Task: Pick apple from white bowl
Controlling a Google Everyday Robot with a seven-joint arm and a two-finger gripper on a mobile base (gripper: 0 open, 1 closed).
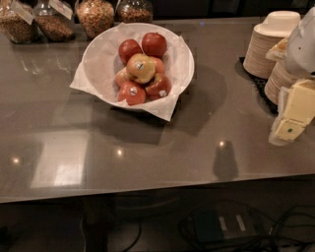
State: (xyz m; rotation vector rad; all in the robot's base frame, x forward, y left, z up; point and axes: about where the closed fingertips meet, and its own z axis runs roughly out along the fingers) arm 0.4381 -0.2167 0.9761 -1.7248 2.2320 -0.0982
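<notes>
One yellow apple tops the pile in the white bowl. The gripper at the right, open or closed I cannot tell, should move left before dropping onto it.

Markings: none legible.
Small white stickers sit on the apple and on two red apples in the white bowl; white tags hang on the jars at rear left. Their print cannot be read. The gripper, at the right edge, carries no readable marking.
</notes>
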